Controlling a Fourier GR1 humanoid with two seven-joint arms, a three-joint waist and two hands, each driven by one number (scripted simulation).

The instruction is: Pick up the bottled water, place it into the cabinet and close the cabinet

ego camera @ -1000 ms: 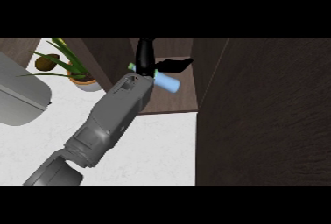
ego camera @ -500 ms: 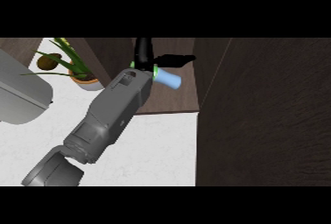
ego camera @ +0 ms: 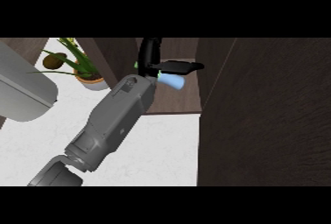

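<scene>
The bottled water point(ego camera: 173, 81) shows as a pale blue stub beside my left hand point(ego camera: 153, 61), tilted over the dark wooden floor of the open cabinet point(ego camera: 176, 104). My left hand is open and has let go of it. Its thumb sticks out to the right past the bottle and its fingers point away from me into the cabinet. The hand hides most of the bottle. I cannot tell whether the bottle touches the cabinet floor. The grey left forearm point(ego camera: 116, 122) comes in from the lower left. My right hand is out of sight.
The open cabinet door point(ego camera: 265, 118) fills the right side as a tall dark panel. A potted plant point(ego camera: 82, 72) stands at the back left next to a grey sink basin point(ego camera: 26, 94). White counter point(ego camera: 165, 151) lies beneath the forearm.
My left hand and the bottle have shifted slightly to the right, along with the whole view. The thumb is stretched out clear of the bottle.
</scene>
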